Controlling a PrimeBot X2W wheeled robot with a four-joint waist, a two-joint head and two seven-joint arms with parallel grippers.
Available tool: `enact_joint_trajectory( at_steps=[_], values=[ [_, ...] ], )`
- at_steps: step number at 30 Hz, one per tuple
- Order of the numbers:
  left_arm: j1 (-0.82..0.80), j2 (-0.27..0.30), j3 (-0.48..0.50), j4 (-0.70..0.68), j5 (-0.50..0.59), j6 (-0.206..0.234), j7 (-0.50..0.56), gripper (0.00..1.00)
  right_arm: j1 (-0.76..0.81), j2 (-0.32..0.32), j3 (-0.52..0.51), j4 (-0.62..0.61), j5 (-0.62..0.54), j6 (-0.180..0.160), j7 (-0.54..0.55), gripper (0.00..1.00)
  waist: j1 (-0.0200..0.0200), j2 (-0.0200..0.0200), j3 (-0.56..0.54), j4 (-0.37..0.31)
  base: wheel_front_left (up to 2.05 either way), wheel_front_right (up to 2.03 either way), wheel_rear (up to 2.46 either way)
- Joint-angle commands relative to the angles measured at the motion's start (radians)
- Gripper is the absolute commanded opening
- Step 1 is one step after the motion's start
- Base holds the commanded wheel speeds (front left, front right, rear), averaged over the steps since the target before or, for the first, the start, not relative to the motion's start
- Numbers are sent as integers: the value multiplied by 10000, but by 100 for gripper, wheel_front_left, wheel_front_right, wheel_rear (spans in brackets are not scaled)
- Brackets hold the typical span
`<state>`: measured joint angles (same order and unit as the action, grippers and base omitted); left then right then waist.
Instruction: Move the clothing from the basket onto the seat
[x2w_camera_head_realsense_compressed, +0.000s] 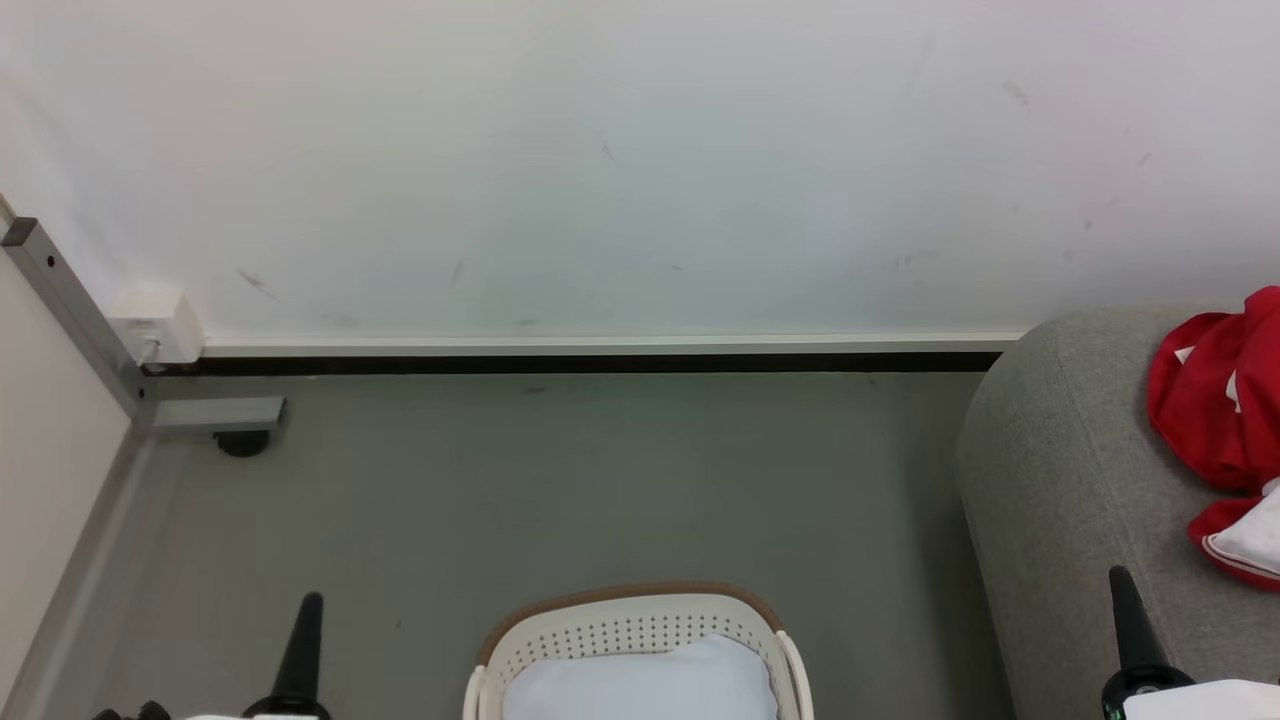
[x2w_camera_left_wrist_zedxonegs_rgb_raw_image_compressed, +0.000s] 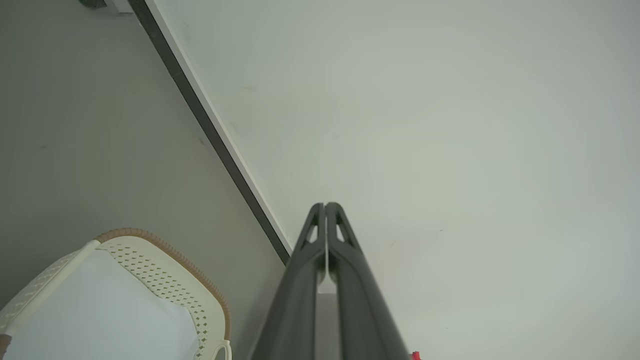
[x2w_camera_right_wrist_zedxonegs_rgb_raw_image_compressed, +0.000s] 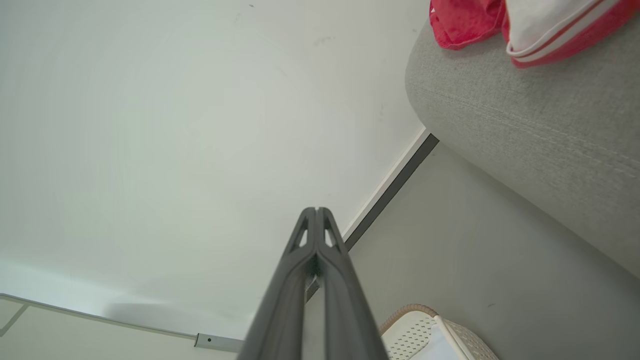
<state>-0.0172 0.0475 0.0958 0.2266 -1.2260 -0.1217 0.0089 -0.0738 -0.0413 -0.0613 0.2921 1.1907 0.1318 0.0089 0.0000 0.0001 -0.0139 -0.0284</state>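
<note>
The soft red sports jerseys with white stripe trim lie in a crumpled heap on the large light-grey fabric sofa seat, well in from the rounded edge that faces the basket. The oval white plastic laundry basket, with perforated sides and a brown rim, stands on the grey floor near the seat, with a strip of bare floor between them. The part of the basket that I can see holds a plain pale white-blue cloth. Its near end is cut off, so I cannot tell if a jersey remains inside.

The left gripper has its two long dark fingers pressed together with nothing between them. The right gripper is the same, closed and empty.

I judge such a jersey to be light, limp and not fragile. It will hang down and stretch when lifted, and the smooth fabric may slip from a shallow pinch. A raised fold or a bunched part is the best place to take hold, deep between the fingers.

There is good room: open floor in front of the white wall, and much free cushion. The basket rim and handles could catch a hanging sleeve. A grey metal frame stands far to the left, well apart.
</note>
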Motion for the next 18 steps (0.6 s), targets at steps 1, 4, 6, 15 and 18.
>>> enact_joint_trajectory(
  at_steps=[1,4,6,15,18],
  values=[
    [-163,55,64,-26,-225,-30,48,0,-171,-99,-43,-103,170,-11,35,0,0,-1,1,3,0,0,0],
    [-231,55,76,-10,-465,-37,118,0,-186,-102,-79,-137,469,-12,112,0,0,-1,11,19,0,0,0],
    [-278,55,84,-2,-642,-43,170,0,-202,-103,-103,-159,650,-12,161,0,0,-1,17,31,0,0,0],
    [-442,54,113,44,-1393,-60,375,0,-264,-110,-213,-234,1476,-14,366,0,0,-1,46,80,0,0,0],
    [-494,54,122,57,-1629,-68,448,0,-287,-112,-248,-255,1731,-14,427,0,0,-1,56,97,0,0,0]
  ],
)
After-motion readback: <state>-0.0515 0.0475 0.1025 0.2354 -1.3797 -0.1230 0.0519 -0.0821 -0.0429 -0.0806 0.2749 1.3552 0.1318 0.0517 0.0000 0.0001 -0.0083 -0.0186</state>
